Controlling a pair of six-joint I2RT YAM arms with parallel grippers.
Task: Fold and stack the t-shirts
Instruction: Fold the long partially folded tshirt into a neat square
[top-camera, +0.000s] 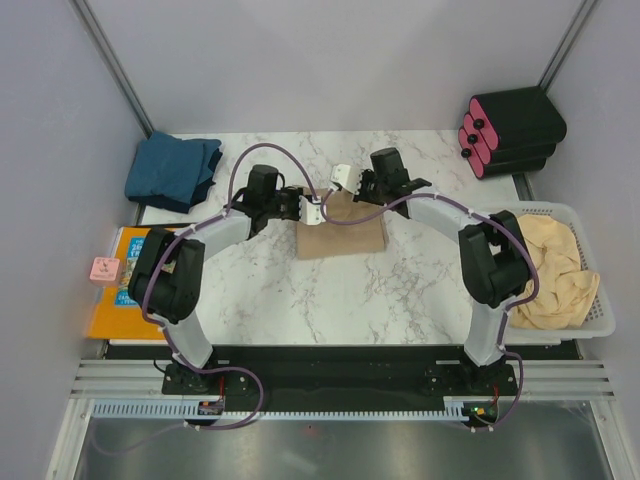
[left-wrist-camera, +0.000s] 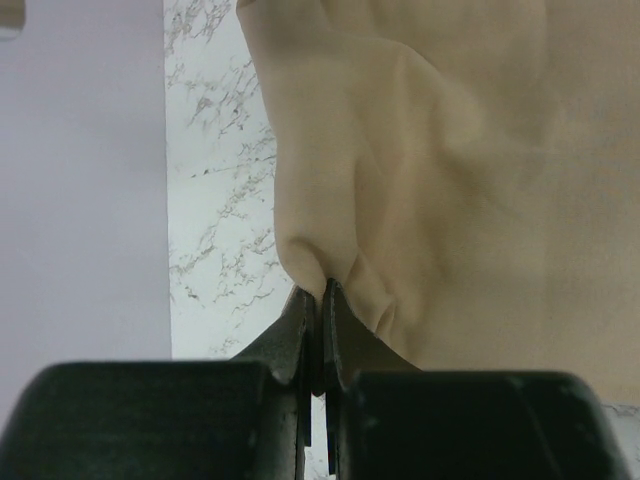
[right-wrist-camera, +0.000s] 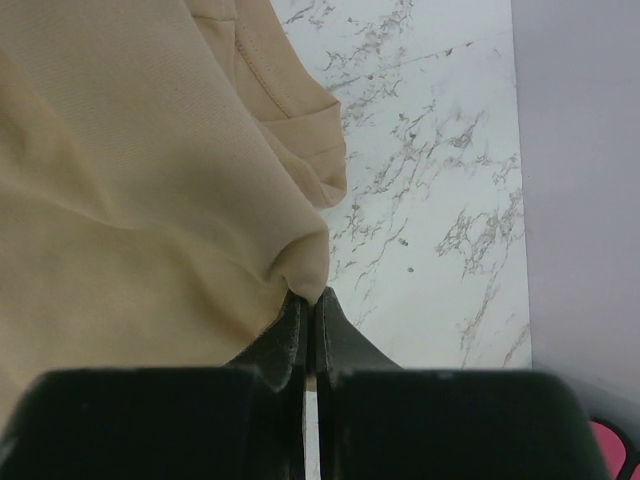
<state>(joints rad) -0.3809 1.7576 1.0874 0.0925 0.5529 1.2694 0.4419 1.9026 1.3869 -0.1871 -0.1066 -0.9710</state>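
Observation:
A tan t-shirt (top-camera: 342, 232) lies partly folded on the middle of the marble table. My left gripper (top-camera: 315, 210) is shut on its far left corner; the wrist view shows the cloth (left-wrist-camera: 430, 180) pinched between the jaws. My right gripper (top-camera: 345, 183) is shut on its far right corner, with the cloth (right-wrist-camera: 140, 180) bunched at the fingertips. A folded dark teal-blue t-shirt (top-camera: 173, 171) lies at the far left of the table. Pale beige t-shirts (top-camera: 553, 268) are heaped in a white basket (top-camera: 598, 318) on the right.
An orange-and-blue picture book (top-camera: 120, 290) lies at the table's left edge, with a small pink object (top-camera: 104, 269) beside it. A black chest with pink drawers (top-camera: 508, 130) stands at the far right corner. Grey walls close in both sides.

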